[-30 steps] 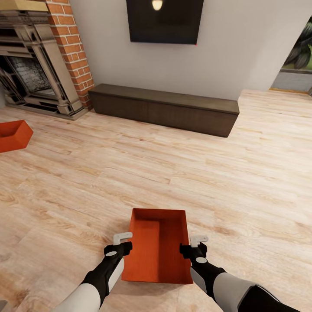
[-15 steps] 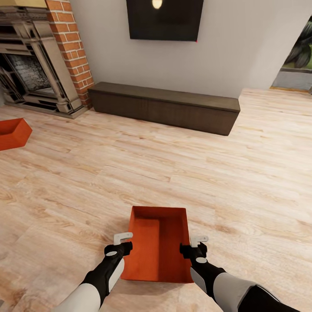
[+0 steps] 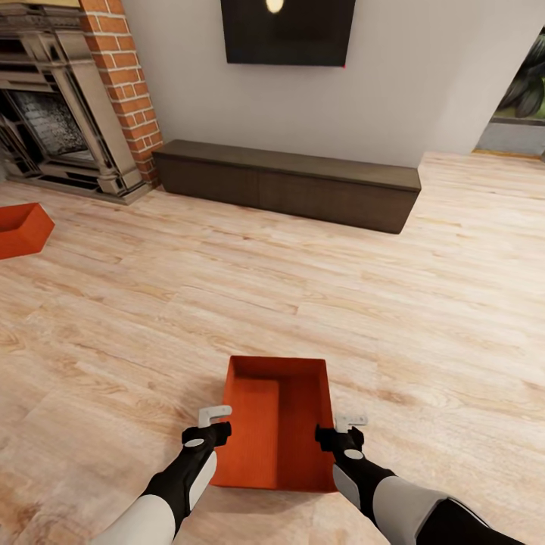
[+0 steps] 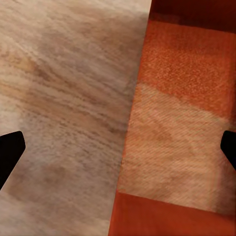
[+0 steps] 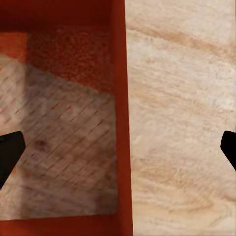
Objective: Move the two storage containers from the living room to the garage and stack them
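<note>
Gripping well here means each tool closing on its own long wall at matching height. From the head view, the near container rests on the wood floor between the left tool and right tool; the second container lies well apart, near the fireplace. At the left wrist, the fingers stand apart, straddling the container wall. At the right wrist, likewise apart astride its wall; close both evenly before lifting.
</note>
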### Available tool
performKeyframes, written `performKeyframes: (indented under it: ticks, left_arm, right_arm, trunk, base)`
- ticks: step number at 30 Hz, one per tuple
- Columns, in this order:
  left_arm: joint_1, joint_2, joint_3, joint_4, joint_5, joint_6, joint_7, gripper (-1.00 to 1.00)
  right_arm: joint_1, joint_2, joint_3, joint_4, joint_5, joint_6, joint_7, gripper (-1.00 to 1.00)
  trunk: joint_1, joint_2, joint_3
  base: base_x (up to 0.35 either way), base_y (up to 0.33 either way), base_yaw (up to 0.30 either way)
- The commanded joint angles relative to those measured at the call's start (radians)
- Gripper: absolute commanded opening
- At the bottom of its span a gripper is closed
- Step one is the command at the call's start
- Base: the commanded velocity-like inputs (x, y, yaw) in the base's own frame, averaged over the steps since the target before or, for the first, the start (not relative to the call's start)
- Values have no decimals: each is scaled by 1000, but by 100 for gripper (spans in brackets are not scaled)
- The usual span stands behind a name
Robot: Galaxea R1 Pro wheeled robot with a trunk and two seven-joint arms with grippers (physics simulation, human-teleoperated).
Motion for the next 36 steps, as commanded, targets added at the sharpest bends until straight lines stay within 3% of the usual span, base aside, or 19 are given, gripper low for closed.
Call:
performKeyframes:
  ticks: [1,36]
  left_arm:
    - [0,-1,2,-2,3,5,2,100]
    - [0,0,5,-5,3,0,5,100]
  right_arm:
    - [0,0,8,0,-10,-3,-3,100]
    - [0,2,14,2,-5,-4,-4,100]
  trunk:
    - [4,-8,-4]
    - [130,-239,-107]
  base:
    - [0,0,0]
    - [0,0,0]
